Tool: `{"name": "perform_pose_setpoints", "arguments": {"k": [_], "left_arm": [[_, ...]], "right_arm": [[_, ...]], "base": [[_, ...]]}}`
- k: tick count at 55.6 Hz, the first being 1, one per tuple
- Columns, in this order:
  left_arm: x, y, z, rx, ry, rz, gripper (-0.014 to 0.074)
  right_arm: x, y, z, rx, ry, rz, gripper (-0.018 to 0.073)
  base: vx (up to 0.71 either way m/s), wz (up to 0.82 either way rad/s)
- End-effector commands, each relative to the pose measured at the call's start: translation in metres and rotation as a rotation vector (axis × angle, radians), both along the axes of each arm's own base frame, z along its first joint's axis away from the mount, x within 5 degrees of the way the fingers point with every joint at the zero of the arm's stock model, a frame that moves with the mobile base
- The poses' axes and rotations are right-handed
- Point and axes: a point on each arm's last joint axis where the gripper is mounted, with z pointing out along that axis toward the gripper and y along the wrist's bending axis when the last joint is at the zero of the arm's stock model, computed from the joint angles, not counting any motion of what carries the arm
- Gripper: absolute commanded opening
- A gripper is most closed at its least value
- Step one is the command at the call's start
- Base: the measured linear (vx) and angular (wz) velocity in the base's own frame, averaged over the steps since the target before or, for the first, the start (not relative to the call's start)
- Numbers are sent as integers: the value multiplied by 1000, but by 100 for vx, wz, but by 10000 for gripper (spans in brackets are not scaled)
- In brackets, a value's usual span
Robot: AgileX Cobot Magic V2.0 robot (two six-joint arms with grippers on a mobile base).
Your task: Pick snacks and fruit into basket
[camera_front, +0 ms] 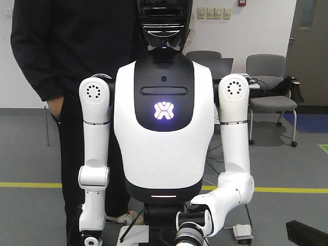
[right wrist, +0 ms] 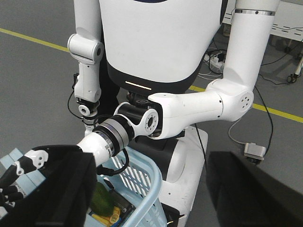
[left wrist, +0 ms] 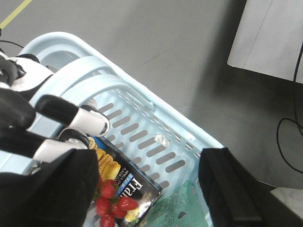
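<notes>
Grey flooring is seen beyond the pale blue basket at lower left, while neither pincer's opening can be told.

Pale blue slotted basket, dark cracker packet under a bunch of small red fruit, translucent green pouch, black-and-white fingers

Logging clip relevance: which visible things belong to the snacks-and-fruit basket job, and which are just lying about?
Belongs to the job:
light blue basket
dark snack packet with cracker picture
bunch of small red fruit
teal snack pouch
green fruit
robot hand at the basket handle

Just lying about:
grey office chairs
floor power strip
person in black
</notes>
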Motion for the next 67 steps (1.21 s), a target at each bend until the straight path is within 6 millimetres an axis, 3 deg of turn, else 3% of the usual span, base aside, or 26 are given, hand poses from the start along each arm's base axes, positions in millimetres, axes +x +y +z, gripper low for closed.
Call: {"name": "perform_pose_setpoints", "arguments": {"k": [1,15,31,51,59,67], "left_arm": [[10,3,25,-95,-103,90,566],[9,6,32,-119,-131,106,538],[-9,17,53,-172,-111,27,531],[-5,20,59,-200,-162,78,519],[1,22,63,-225,-216,139,429],[0,28,73,-208,-345,108,201]], "right_arm": [[1,-1,17,23,-106,-7,540],[1,-1,17,23,-106,-7,540],[1,-1,17,23,-106,-7,540],[1,-1,17,23,-106,-7,540],[1,-1,17,23,-106,-7,540],[1,-1,17,23,-106,-7,540]], "base": [[0,0],[0,0],[0,0],[0,0],[0,0],[0,0]]}}
